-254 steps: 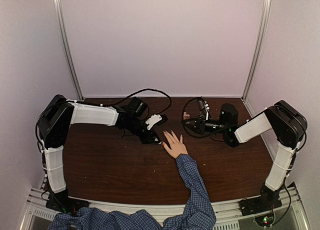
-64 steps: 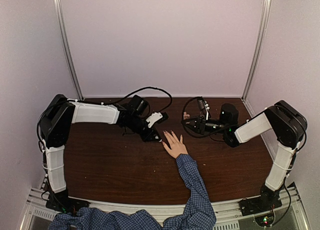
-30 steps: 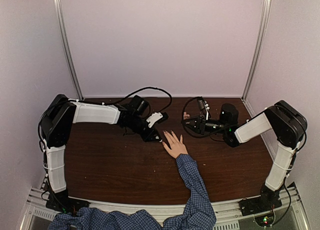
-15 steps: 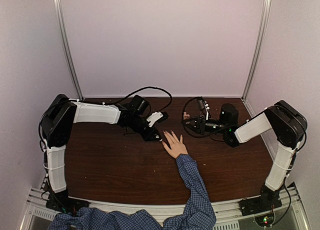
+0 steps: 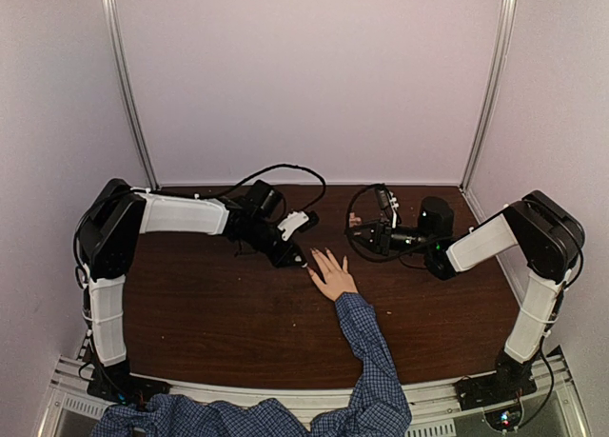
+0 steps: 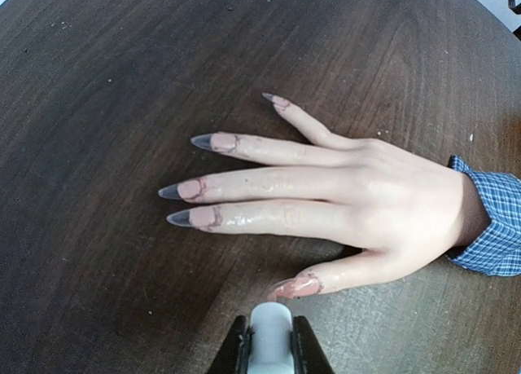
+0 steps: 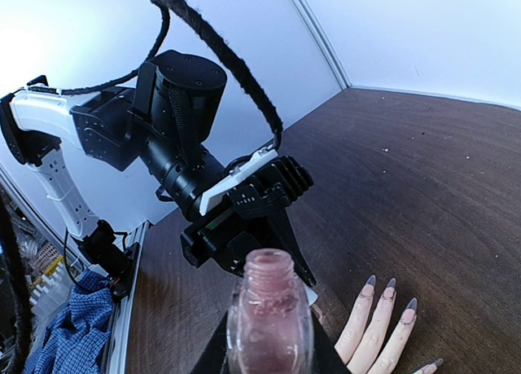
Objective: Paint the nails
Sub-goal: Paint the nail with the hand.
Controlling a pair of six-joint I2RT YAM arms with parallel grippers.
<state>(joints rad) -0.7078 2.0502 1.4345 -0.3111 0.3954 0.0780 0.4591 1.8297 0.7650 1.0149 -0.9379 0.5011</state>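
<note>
- Dark wooden counter (image 5: pixel 209 313) inside a booth of pale walls (image 5: pixel 314 85), with both arm bases bolted at its near edge.
- Nearest, a blue checked sleeve (image 5: pixel 366 351) reaching in from the near edge toward the middle.
- Beyond it, a light-skinned hand (image 5: pixel 333 277) lying palm down and flat on the counter, fingers spread and pointing away to the far left.
- At the fingertips, the nails (image 6: pixel 177 191): long, pointed, pinkish at the base and greyish toward the tips, with smeared pink marks on the skin around them.
- Just left of the hand, left pincer (image 6: pixel 269 354) closed tight on a white cap (image 6: pixel 269 329), the cap just beside the thumb nail; contact too close to tell.
- Farther back and to the right, right pincer (image 5: pixel 360 233) clamped on a small open bottle (image 7: pixel 269 309) of pinkish glass, held upright above the counter and apart from the hand.
- Behind both, black cable (image 5: pixel 285 172) looping near the back wall.
</note>
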